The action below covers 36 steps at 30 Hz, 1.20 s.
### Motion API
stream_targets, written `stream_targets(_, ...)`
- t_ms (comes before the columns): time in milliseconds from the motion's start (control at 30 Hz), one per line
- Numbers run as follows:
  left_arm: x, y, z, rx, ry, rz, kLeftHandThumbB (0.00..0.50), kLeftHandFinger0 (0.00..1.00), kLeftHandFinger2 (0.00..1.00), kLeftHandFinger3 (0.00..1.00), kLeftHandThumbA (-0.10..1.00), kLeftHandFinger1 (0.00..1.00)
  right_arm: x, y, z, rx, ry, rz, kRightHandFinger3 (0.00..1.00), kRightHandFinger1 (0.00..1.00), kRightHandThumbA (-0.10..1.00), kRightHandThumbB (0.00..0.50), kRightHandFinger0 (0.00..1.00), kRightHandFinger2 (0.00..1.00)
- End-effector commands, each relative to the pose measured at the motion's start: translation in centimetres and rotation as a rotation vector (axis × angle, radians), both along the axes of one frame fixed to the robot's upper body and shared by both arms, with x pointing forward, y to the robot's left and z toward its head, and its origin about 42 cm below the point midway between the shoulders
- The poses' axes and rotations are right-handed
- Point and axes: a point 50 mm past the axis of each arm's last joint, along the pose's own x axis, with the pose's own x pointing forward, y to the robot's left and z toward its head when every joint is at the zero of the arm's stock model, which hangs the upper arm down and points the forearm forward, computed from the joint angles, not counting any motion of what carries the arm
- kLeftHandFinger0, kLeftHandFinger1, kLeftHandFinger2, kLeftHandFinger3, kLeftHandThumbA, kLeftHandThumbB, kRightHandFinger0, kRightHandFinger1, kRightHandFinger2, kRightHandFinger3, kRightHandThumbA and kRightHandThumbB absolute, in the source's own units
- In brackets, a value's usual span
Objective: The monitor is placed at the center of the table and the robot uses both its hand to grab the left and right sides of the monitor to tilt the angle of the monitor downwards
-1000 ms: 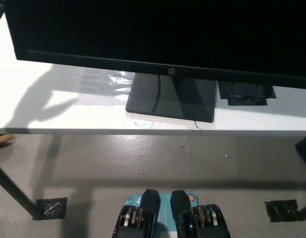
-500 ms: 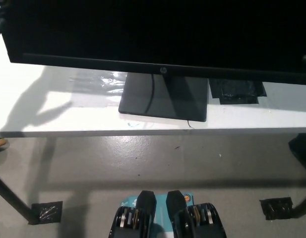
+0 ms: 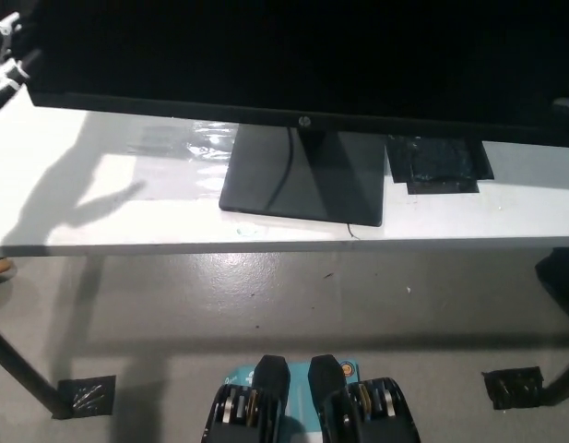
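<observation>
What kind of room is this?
Probably a lab or workshop, not a home. A monitor stands on a plain white table, the floor is bare grey concrete, and black tape marks spots on it.

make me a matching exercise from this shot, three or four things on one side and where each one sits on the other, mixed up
Things:
1. monitor
2. monitor base
3. black tape patch
4. left hand

Places:
A. at the picture's upper left corner, by the monitor's left edge
B. flat on the white table, below the screen's logo
C. on the table just right of the base
D. across the whole top of the picture

Pairs: 1-D, 2-B, 3-C, 4-A
</observation>
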Motion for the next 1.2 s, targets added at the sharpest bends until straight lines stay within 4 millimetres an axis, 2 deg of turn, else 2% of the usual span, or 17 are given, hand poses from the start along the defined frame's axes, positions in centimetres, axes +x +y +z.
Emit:
stream_targets(0,2.1,-0.9,0.9,0.212,0.06,-0.006,0.417,1.0,1.0,1.0,0.91,1.0,2.5,4.0,2.4,-0.284,-0.183,-0.03,1.0,1.0,0.48,0.5,1.0,1.0)
stream_targets(33,2.2,-0.9,0.9,0.213,0.059,-0.007,0.417,1.0,1.0,1.0,0.91,1.0,2.5,4.0,2.4,-0.285,-0.184,-0.031,1.0,1.0,0.48,0.5,1.0,1.0)
stream_targets(67,3.1,-0.9,1.1,0.266,0.083,0.007,0.439,1.0,1.0,1.0,0.92,1.0,2.7,4.2,2.7,-0.382,-0.244,-0.058,1.0,1.0,0.51,0.5,1.0,1.0)
stream_targets(167,3.7,-1.2,1.5,0.368,0.072,0.032,0.456,1.0,1.0,1.0,0.95,1.0,3.0,4.5,2.7,-0.448,-0.323,-0.081,1.0,1.0,0.47,0.5,1.0,1.0)
stream_targets(333,4.7,-1.5,1.7,0.435,0.053,0.062,0.442,1.0,1.0,1.0,0.92,1.0,3.3,4.9,2.7,-0.488,-0.374,-0.096,1.0,1.0,0.51,0.5,1.0,1.0)
stream_targets(467,4.9,-1.4,1.7,0.437,0.054,0.066,0.442,1.0,1.0,1.0,0.91,1.0,3.4,5.0,2.8,-0.49,-0.381,-0.092,1.0,1.0,0.54,0.5,1.0,1.0)
stream_targets(567,4.6,-1.1,1.4,0.421,0.059,0.062,0.472,1.0,1.0,1.0,0.98,1.0,3.0,4.6,2.8,-0.371,-0.357,-0.08,1.0,1.0,0.53,0.5,1.0,1.0)
stream_targets(700,4.3,-0.7,1.3,0.414,0.058,0.056,0.458,1.0,1.0,1.0,0.97,1.0,2.8,4.1,2.8,-0.318,-0.347,-0.073,1.0,1.0,0.54,0.5,1.0,1.0)
stream_targets(733,3.3,0.6,0.9,0.332,0.054,0.049,0.442,1.0,1.0,1.0,0.92,1.0,1.8,2.1,2.4,-0.12,-0.29,-0.042,1.0,1.0,0.69,0.5,1.0,1.0)
stream_targets(767,2.9,1.1,0.8,0.288,0.052,0.039,0.45,1.0,1.0,1.0,0.91,1.0,1.2,1.3,2.4,-0.038,-0.259,-0.028,1.0,1.0,0.79,0.5,1.0,1.0)
stream_targets(867,1.8,2.3,0.7,0.201,0.032,0.045,0.436,1.0,1.0,1.0,0.84,1.0,-0.8,0.2,2.7,0.149,-0.272,0.031,1.0,1.0,0.77,0.5,1.0,1.0)
stream_targets(933,1.8,2.3,0.7,0.2,0.033,0.045,0.435,1.0,1.0,1.0,0.84,1.0,-0.9,0.2,2.7,0.154,-0.269,0.033,1.0,1.0,0.77,0.5,1.0,1.0)
stream_targets(967,0.4,3.5,0.5,0.2,0.015,0.066,0.417,1.0,1.0,1.0,0.9,1.0,-2.8,-1.4,2.0,0.353,-0.21,0.078,1.0,1.0,0.67,0.5,1.0,1.0)
stream_targets(1000,-0.4,4.1,0.4,0.194,0.004,0.071,0.42,1.0,1.0,1.0,0.94,1.0,-4.0,-2.4,1.6,0.451,-0.187,0.115,1.0,1.0,0.64,0.5,1.0,1.0)
stream_targets(1100,-3.6,5.7,-0.3,0.104,-0.033,0.055,0.434,1.0,1.0,1.0,0.98,1.0,-7.7,-4.1,0.5,0.601,-0.159,0.195,1.0,1.0,0.67,0.5,1.0,1.0)
stream_targets(1133,-3.8,5.7,-0.3,0.101,-0.034,0.055,0.433,1.0,1.0,1.0,0.98,1.0,-7.8,-4.2,0.5,0.607,-0.157,0.198,1.0,1.0,0.67,0.5,1.0,1.0)
stream_targets(1167,-4.6,6.0,-0.4,0.092,-0.049,0.052,0.427,1.0,1.0,1.0,0.99,1.0,-8.7,-4.6,0.3,0.602,-0.169,0.207,1.0,1.0,0.75,0.5,1.0,1.0)
